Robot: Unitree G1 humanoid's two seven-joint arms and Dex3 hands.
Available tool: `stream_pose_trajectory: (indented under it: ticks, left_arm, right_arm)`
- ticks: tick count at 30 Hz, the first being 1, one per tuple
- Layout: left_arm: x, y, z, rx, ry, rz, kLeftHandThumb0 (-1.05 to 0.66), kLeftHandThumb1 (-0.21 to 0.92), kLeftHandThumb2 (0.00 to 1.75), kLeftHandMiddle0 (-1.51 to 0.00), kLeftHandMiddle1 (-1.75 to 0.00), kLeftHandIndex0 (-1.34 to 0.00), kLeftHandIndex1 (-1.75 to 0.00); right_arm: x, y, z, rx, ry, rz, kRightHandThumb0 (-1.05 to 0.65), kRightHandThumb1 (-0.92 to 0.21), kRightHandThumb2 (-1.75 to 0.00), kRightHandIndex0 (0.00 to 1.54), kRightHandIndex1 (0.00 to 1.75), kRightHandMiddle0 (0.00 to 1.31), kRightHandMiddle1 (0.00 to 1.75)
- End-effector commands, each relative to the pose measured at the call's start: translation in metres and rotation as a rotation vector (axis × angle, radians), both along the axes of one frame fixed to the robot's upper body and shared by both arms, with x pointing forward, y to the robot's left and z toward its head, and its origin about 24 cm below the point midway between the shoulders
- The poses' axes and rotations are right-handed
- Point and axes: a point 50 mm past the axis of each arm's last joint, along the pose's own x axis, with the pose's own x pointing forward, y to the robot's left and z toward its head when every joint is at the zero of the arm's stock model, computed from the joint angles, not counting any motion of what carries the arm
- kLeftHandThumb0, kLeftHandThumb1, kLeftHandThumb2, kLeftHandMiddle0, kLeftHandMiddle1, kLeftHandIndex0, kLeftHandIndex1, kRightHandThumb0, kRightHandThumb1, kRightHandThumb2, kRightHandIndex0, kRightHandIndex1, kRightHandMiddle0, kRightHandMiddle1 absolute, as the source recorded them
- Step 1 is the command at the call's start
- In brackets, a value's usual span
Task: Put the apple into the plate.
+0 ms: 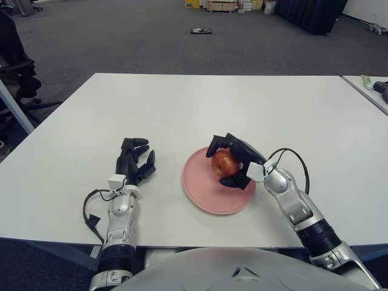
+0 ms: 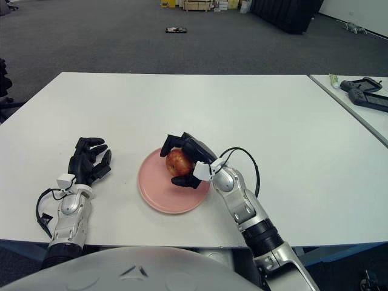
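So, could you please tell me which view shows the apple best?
The left eye view: the apple shows a little more red skin between the right robot hand's fingers above the plate. The right eye view shows it too, slightly more covered.

A white table [image 1: 182,103] is set on grey carpet [image 1: 121,36]; beyond the table, stacked boxes [image 1: 218,5] are seen.
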Motion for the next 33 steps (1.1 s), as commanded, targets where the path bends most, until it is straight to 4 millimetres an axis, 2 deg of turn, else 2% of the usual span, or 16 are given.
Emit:
stream_pose_trajectory:
  ticks: [1,2,4,6,9,11,12,15,18,21,26,33]
  left_arm:
    - [-0.012,-0.001,-0.018,-0.025,0.108,0.010,0.00,0.66,0.79,-0.49,-1.39,-0.29,-1.75]
    - [-0.012,-0.001,-0.018,-0.022,0.107,0.008,0.00,0.66,0.79,-0.49,-1.39,-0.29,-1.75]
    - [-0.012,-0.001,-0.018,-0.017,0.105,0.006,0.00,0.66,0.79,-0.49,-1.38,-0.29,-1.75]
    - [-0.012,-0.001,-0.018,-0.015,0.104,0.004,0.00,0.66,0.79,-0.50,-1.38,-0.29,-1.75]
    - [-0.011,-0.001,-0.018,-0.013,0.105,0.005,0.00,0.66,0.78,-0.50,-1.38,-0.29,-1.75]
    - [-0.012,-0.001,-0.018,-0.011,0.106,0.005,0.00,0.67,0.78,-0.50,-1.38,-0.28,-1.75]
    - [-0.012,-0.001,-0.018,-0.012,0.105,0.005,0.00,0.67,0.77,-0.50,-1.38,-0.28,-1.75]
    - [-0.011,-0.001,-0.019,-0.017,0.105,0.004,0.00,0.68,0.76,-0.49,-1.38,-0.27,-1.75]
    - [-0.011,-0.001,-0.019,-0.019,0.105,0.004,0.00,0.68,0.76,-0.49,-1.38,-0.27,-1.75]
    - [-0.011,-0.001,-0.019,-0.019,0.105,0.006,0.00,0.68,0.76,-0.49,-1.38,-0.27,-1.75]
    - [-0.011,-0.001,-0.019,-0.017,0.108,0.009,0.00,0.67,0.78,-0.50,-1.40,-0.26,-1.75]
    - [-0.011,-0.001,-0.019,-0.010,0.094,-0.006,0.00,0.62,0.86,-0.51,-1.42,-0.29,-1.75]
  right_arm:
    - [0.005,0.000,0.003,-0.093,0.011,0.074,-0.01,-0.31,-1.25,0.50,1.70,0.63,1.55]
    - [0.004,0.000,0.003,-0.138,0.014,0.111,-0.01,-0.43,-1.10,0.47,1.66,0.51,1.59]
    - [0.004,0.000,0.002,-0.202,0.011,0.156,-0.24,-0.35,-1.15,0.27,1.45,0.26,1.53]
    - [0.004,0.000,0.003,-0.243,0.008,0.179,-0.41,-0.29,-1.17,0.11,1.23,0.11,1.38]
    - [0.004,0.000,0.003,-0.277,0.003,0.193,-0.50,-0.27,-1.15,0.04,1.03,0.04,1.24]
    - [0.004,0.000,0.003,-0.289,-0.001,0.194,-0.57,-0.29,-1.11,0.02,0.79,0.02,1.06]
    - [0.004,0.000,0.004,-0.291,-0.006,0.191,-0.58,-0.30,-1.10,0.01,0.74,0.01,1.02]
    - [0.004,-0.001,0.004,-0.298,-0.022,0.185,-0.67,-0.35,-1.02,0.00,0.37,0.00,0.74]
    - [0.003,-0.002,0.005,-0.301,-0.035,0.183,-0.72,-0.40,-0.96,0.00,0.15,0.00,0.56]
    - [0.003,-0.002,0.007,-0.298,-0.051,0.186,-0.76,-0.42,-0.92,0.00,0.06,0.00,0.43]
    - [0.001,-0.003,0.009,-0.274,-0.081,0.192,-0.91,-0.51,-0.78,0.00,0.01,0.00,0.09]
    - [-0.001,-0.010,0.014,-0.191,-0.083,0.200,-1.02,-0.54,-0.66,0.00,0.00,0.00,0.01]
